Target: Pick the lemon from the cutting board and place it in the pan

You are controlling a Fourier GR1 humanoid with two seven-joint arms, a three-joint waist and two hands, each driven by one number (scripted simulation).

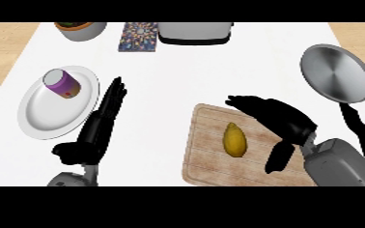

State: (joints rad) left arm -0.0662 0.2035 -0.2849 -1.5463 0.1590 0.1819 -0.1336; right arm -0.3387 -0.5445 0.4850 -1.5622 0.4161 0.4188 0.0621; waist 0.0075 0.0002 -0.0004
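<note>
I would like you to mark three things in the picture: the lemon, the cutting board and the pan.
lemon (235, 139), head view, on the middle of its yellow skin.
cutting board (210, 162), head view, on bare wood left of the fruit.
pan (333, 72), head view, on its grey inner bottom.

No legible text, label, brand, number or sign anywhere in the head view. Candidates: purple can on the white plate, too blurred to read, and flat rectangular card with a multicoloured mosaic pattern (138, 36), at 11 o'clock on the white counter top (185, 72); it carries pattern only, no readable characters.
</note>
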